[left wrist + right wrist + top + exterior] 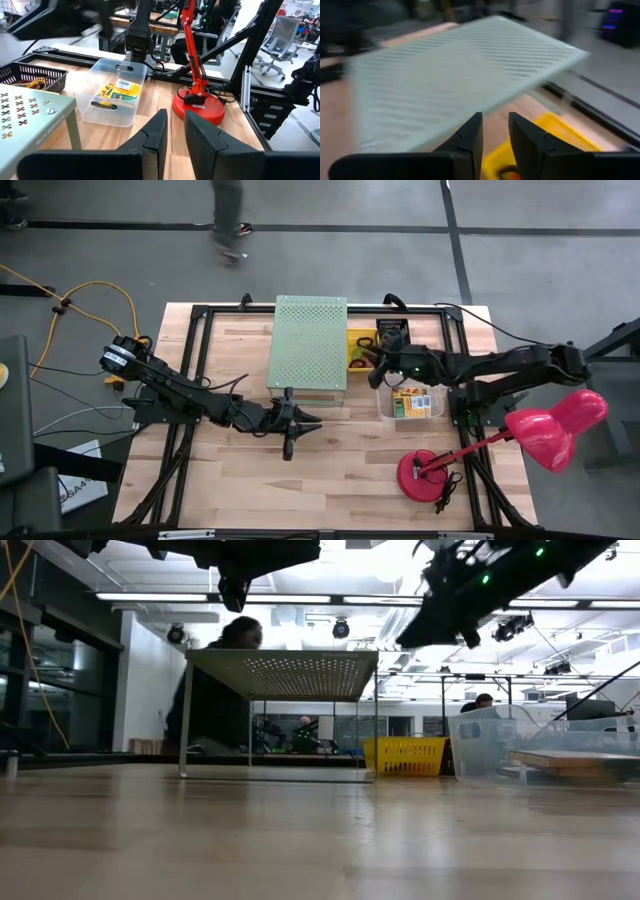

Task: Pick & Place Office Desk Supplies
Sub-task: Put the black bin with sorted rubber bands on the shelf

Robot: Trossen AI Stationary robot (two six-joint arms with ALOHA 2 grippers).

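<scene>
A yellow-and-green crayon box (412,402) (120,90) lies flat in a clear tub (385,408) (112,112) right of centre. A yellow mesh basket (354,340) (405,755) (560,135) stands behind the tub and holds scissors (357,363). My right gripper (366,358) (495,122) hovers over the basket, fingers a narrow gap apart with nothing between them. My left gripper (312,426) (175,122) hangs level above mid-table, near the front of the pale-green perforated stand (310,345). It points toward the tub, and its narrow gap is empty too.
The perforated stand (285,675) (455,75) rests on thin legs at the far middle. A pink desk lamp stands at the near right on its red base (425,473) (197,105), with its head (555,425) out over the table's right edge. A person (225,680) stands behind the table.
</scene>
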